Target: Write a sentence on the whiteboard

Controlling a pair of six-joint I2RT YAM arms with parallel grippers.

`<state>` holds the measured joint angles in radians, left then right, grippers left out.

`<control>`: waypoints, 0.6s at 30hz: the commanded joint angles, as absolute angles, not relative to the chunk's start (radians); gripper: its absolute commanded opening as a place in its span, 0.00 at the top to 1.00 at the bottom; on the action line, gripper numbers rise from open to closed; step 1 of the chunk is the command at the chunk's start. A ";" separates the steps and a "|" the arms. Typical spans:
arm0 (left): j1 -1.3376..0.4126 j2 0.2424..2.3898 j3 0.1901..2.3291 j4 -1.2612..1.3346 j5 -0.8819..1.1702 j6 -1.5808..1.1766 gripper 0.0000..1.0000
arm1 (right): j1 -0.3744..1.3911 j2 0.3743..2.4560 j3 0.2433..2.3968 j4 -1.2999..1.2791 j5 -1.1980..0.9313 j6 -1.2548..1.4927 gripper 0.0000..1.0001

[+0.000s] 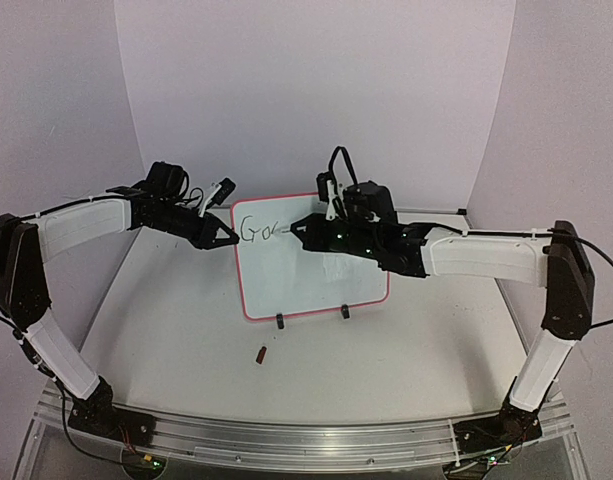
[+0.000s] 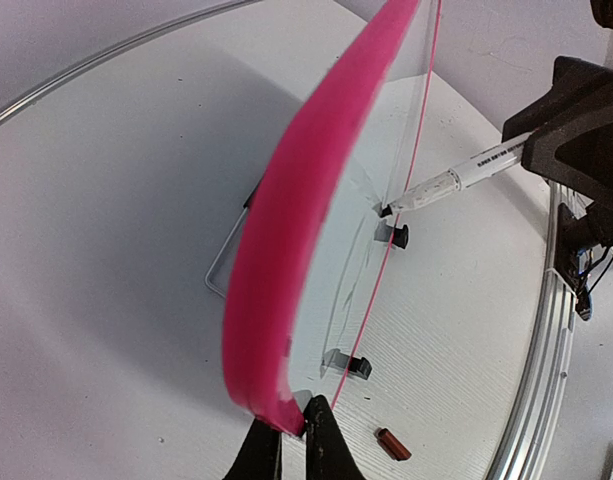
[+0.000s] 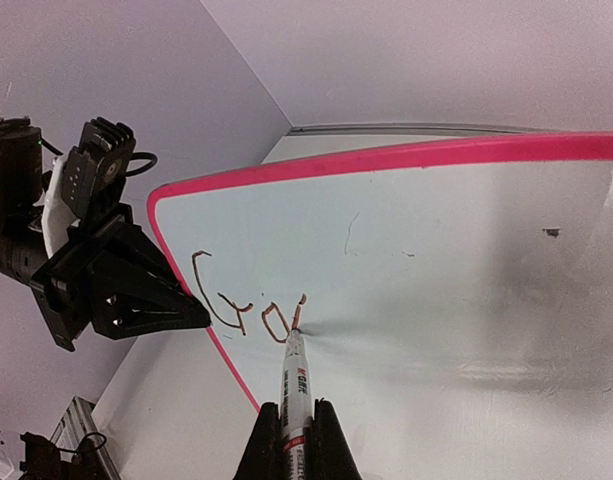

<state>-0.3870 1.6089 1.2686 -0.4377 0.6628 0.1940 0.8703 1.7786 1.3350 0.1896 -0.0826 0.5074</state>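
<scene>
- The whiteboard (image 1: 311, 285) stands upright on its two black clip feet (image 1: 281, 321) in the middle of the table (image 1: 166, 330), facing the arms.
- The left hand (image 2: 291, 440) is pinched together on the pink frame at the board's upper left edge, steadying it.
- The right hand (image 3: 291, 440) is clamped on a marker (image 3: 294, 380), whose tip touches the board just right of the lettering.
- Of the sentence (image 3: 236, 300), only "Go" and the first stroke of a third letter are written, in the top left corner.
- By this showing, the task is barely begun: the rest of the first word and every later word remain, and most of the board is bare.
- A small dark cap (image 1: 261, 354), probably the marker's, lies on the table in front of the board.
</scene>
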 commanded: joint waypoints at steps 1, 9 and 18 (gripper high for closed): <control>-0.392 1.600 1.283 -0.454 0.595 0.237 1.00 | 0.867 1.774 1.347 0.172 -0.051 0.512 1.00; -0.392 1.600 1.283 -0.454 0.597 0.237 1.00 | 0.866 1.746 1.334 0.146 -0.018 0.499 1.00; -0.392 1.602 1.284 -0.455 0.595 0.236 1.00 | 0.866 1.725 1.348 0.139 0.000 0.479 1.00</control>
